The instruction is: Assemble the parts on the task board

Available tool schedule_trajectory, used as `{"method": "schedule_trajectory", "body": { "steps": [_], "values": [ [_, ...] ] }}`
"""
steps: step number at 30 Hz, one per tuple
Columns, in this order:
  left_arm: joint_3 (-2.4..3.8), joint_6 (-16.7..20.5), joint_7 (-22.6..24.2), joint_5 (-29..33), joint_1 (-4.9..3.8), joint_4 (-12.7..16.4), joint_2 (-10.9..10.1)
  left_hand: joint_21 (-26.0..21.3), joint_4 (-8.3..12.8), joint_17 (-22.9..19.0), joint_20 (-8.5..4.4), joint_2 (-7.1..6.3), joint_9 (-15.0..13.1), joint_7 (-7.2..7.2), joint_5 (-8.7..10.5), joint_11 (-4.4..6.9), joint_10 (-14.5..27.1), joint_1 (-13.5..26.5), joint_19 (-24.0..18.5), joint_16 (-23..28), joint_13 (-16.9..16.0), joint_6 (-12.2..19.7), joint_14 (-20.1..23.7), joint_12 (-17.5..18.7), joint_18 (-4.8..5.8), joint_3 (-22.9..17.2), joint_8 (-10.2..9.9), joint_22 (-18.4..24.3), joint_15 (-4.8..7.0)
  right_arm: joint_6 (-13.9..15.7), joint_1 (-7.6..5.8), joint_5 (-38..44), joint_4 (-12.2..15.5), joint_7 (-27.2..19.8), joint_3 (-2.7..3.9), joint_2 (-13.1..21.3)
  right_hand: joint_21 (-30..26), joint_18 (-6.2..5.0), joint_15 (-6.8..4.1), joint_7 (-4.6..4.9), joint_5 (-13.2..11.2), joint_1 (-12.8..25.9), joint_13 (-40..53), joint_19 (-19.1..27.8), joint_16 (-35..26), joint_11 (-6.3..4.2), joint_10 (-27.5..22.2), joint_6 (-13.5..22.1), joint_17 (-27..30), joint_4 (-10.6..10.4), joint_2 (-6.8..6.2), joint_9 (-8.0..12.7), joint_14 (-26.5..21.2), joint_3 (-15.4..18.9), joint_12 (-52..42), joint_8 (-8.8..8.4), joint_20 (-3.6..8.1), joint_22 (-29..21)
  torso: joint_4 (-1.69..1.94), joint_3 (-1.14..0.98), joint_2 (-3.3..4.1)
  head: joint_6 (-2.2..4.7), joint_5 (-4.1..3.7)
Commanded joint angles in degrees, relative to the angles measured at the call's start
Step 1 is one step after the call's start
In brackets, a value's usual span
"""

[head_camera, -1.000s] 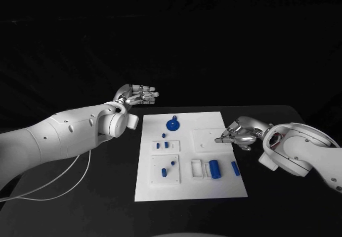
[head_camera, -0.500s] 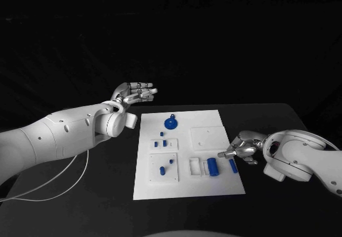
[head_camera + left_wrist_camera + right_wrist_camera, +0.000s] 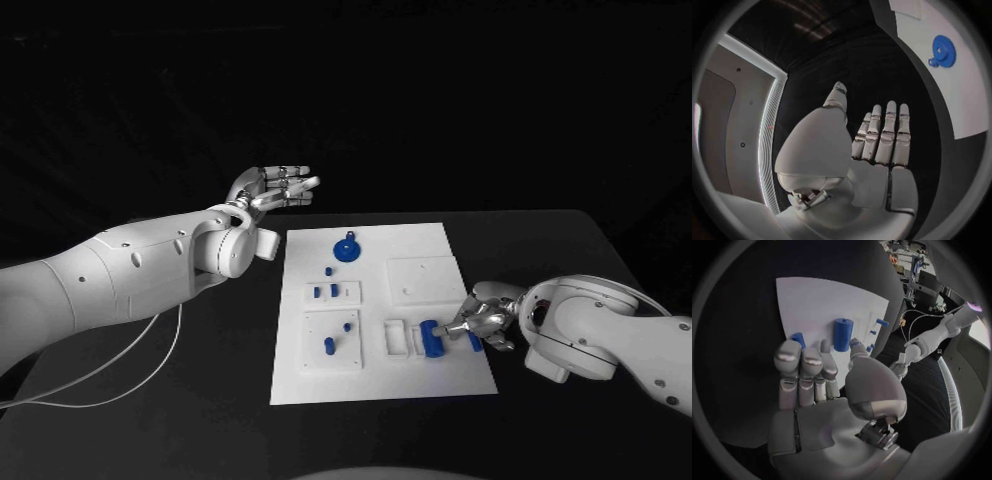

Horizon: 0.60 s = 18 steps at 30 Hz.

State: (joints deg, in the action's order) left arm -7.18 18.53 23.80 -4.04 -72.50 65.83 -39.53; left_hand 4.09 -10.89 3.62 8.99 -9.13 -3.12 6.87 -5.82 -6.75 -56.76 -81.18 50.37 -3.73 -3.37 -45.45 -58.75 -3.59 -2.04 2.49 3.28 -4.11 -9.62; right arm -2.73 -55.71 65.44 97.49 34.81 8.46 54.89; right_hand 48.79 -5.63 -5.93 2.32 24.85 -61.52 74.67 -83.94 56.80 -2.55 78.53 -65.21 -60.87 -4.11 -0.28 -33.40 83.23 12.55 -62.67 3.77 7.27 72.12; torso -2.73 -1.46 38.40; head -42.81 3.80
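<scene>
**A:** Two hands, and neither one seems to be loaded. The left hand [image 3: 278, 188] is held up off the surface [image 3: 216, 360] beyond the far left corner of the task board [image 3: 433, 385], fingers straight and slightly spread, nothing in it. The right hand [image 3: 477, 322] is moving above the board's right edge, fingertips right by the blue cylinder [image 3: 431, 339] and the slim blue peg [image 3: 475, 339]. From the right wrist view the fingers [image 3: 804, 367] are seen curled side by side with nothing gripped, so it's read as empty.

**B:** Agreed. Where are the parts, though?

**A:** All on the board. The blue gear [image 3: 348, 249] lies near the far end, small pegs [image 3: 329, 293] are seated in the left-hand plates, and the cylinder and slim peg lie in the near right area beside a white bracket [image 3: 397, 338].

**B:** So what could be messed up from here?

**A:** Mostly a bump, I'd guess. The cylinder is lying on its side, so it could be rolled off by a fingertip brushing it before a grip is closed. The slim peg is so close to the board's edge that it could get nudged off onto the surface. Contact can't be confirmed from these angles.
</scene>
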Motion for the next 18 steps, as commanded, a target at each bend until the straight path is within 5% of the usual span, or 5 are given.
{"method": "schedule_trajectory", "body": {
  "steps": [1,4,18],
  "values": [
    [0.03,-0.3,1.1,0.8,-0.02,0.2,0.1,0.0,-0.3,0.0,0.06,-0.33,0.0,0.13,-0.1,-0.15,0.3,0.1,-0.2,0.3,0.0,-0.2,0.4,0.2,0.04,0.1,-0.1,0.0,0.1,-0.8,0.06,0.3,0.2,1.3,-0.18,-0.4,-0.2,0.22,0.18,-0.01,-0.2,0.3,0.1,-3.2,0.4,0.22,0.1,0.5,-0.1,0.0,0.5,-0.1,0.1,0.3,0.1,-0.12,-0.3,0.1,-0.03,0.05,-0.01,-0.35,0.27],
    [0.03,-0.3,1.2,0.8,-0.02,0.1,0.2,0.0,-0.6,0.0,0.01,-0.53,0.1,-0.74,-0.48,-0.79,0.3,-0.2,-0.1,0.3,0.0,1.9,0.3,0.2,0.02,0.1,-0.2,0.0,0.18,-0.8,0.06,0.3,0.3,1.4,-0.42,-0.8,-0.2,0.21,0.19,-0.03,-0.7,0.4,0.1,-3.2,0.4,0.22,0.1,0.5,-0.2,-0.3,0.38,-0.2,0.1,0.3,0.0,-0.1,-0.31,0.1,-0.01,0.01,0.0,-0.49,0.72],
    [0.0,-0.5,0.8,0.6,-0.02,-0.3,0.5,0.0,-0.3,0.0,-0.04,0.11,0.1,-0.62,-0.87,-1.62,0.1,0.0,0.0,0.3,0.0,0.9,0.2,0.2,0.06,-0.2,-0.2,0.0,0.15,-1.0,0.06,1.0,-0.3,1.7,-2.39,-2.4,-0.3,0.26,0.12,-0.13,-0.9,0.3,-0.3,-3.2,0.3,0.13,0.1,0.3,-0.2,-0.6,0.45,-1.0,0.1,0.1,0.7,-0.1,-0.26,0.2,-0.07,-0.03,0.02,-0.58,1.07]
  ]
}}
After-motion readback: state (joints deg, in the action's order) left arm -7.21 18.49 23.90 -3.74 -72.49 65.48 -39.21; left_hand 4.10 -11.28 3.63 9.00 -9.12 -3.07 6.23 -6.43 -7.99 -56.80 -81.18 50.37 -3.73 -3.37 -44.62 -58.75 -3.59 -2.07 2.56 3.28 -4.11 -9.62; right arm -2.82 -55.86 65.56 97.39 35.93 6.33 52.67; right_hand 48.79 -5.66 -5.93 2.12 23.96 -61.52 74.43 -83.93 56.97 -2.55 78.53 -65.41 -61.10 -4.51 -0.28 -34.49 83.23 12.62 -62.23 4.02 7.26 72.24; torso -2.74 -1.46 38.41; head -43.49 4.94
